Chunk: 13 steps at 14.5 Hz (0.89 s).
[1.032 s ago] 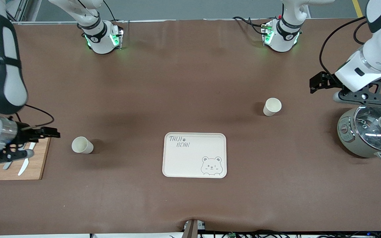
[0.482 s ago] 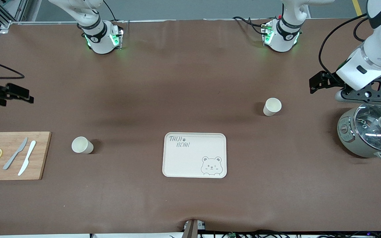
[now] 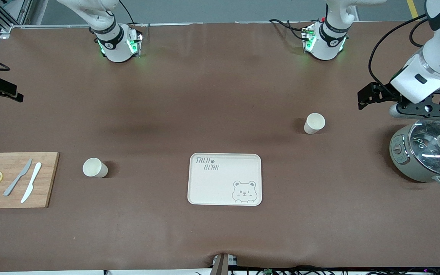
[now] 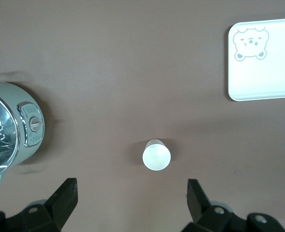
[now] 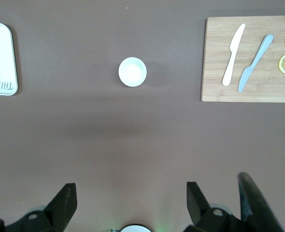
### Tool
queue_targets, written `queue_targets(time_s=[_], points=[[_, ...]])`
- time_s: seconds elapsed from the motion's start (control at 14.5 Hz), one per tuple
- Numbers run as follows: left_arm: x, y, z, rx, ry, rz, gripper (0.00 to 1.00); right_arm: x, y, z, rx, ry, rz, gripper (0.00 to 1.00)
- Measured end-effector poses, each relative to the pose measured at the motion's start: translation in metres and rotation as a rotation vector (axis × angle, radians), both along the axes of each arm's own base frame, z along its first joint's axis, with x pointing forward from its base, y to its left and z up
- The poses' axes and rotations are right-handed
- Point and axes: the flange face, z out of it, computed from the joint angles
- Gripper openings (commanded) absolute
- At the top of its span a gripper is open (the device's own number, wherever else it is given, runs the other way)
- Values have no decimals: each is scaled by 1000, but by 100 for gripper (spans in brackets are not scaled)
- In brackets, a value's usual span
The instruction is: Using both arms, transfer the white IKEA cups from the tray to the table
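A: Where do we find the two pincers?

B: The left pincer (image 4: 130, 195), black, two-fingered, stands wide open and empty above the counter just beside the grey-green cooker with its glass lid (image 3: 426, 151). The right pincer (image 5: 128, 200), equally open and empty, hangs over the right arm's end of the counter (image 3: 220, 95), a matte brown, faintly wrinkled sheet.

A: And the task?

B: We judge it essentially complete. The cream rounded-rectangle tray (image 3: 224, 179), raised-rimmed with a grey bear drawing, lies bare. One small off-white tapered cup (image 3: 314, 123) stands upright toward the left arm's end; its twin (image 3: 95, 167) stands toward the right arm's end, near the wooden cutting board (image 3: 13, 179). Both look smooth and handleless. Nothing appears left to move.
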Motion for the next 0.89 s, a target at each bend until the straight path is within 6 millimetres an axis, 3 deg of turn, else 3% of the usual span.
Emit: queue_targets(time_s=[0.89], points=[[2,9,-1,-11,3,18,100,0,10,-1,-11,6,20,100]])
